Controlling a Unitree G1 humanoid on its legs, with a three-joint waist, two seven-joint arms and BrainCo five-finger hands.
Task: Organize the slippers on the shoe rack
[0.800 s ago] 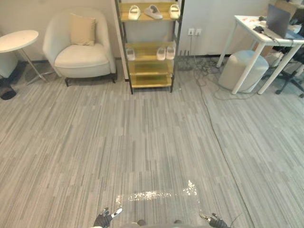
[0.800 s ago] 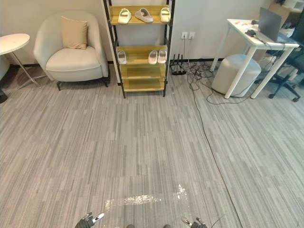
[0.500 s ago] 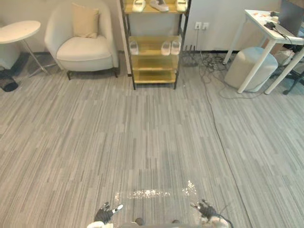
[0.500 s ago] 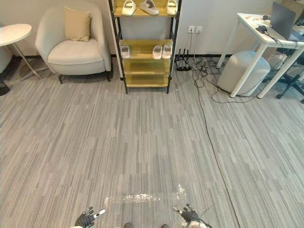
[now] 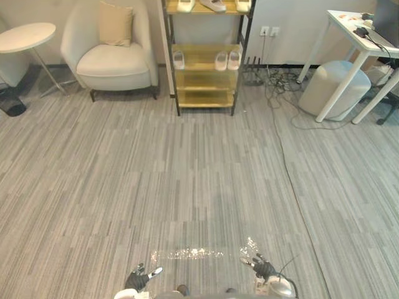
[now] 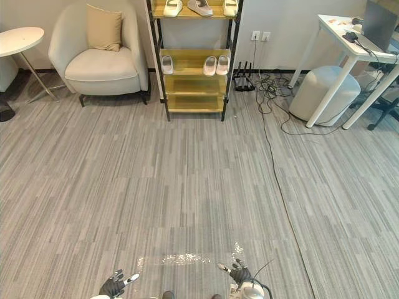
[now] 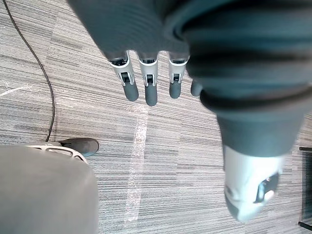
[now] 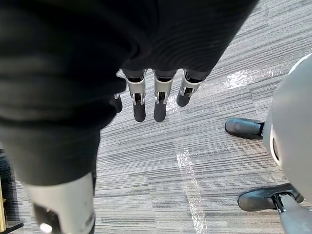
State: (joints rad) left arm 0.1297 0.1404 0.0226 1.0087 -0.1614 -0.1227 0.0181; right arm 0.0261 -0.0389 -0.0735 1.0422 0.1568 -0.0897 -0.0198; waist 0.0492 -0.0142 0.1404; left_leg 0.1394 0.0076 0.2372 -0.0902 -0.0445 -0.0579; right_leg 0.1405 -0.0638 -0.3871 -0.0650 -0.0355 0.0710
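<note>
1. While both hands are hanging low at the bottom edge of the head views, the shoe rack (image 5: 204, 99) is standing far from them at the top centre of the frame, against the wall.
2. Three pale slippers are lying on its top shelf: a left slipper (image 5: 185, 5), a middle slipper (image 5: 214, 5) turned at an angle, and a right slipper (image 5: 243, 5).
3. On the shelf below, a single slipper (image 5: 179, 60) is sitting at the left end, while a pair of slippers (image 5: 227, 60) is lying side by side at the right end.
4. The left hand (image 5: 138, 279) is showing at the bottom, left of centre. Its fingers (image 7: 147, 83) are pointing out straight and a little apart over the grey striped floor (image 5: 187, 180), gripping nothing.
5. The right hand (image 5: 262, 269) is showing at the bottom, right of centre. Its fingers (image 8: 157, 100) are likewise reaching out straight and unclenched above the floor, touching nothing.
6. A cream armchair (image 5: 115, 62) with a tan cushion (image 5: 116, 23) is sitting in the upper left, just beside the rack, and a round white side table (image 5: 25, 36) is standing further left.
7. A white desk (image 5: 358, 30) is standing in the upper right corner, with a pale round pouf (image 5: 336, 87) sitting partly under it.
</note>
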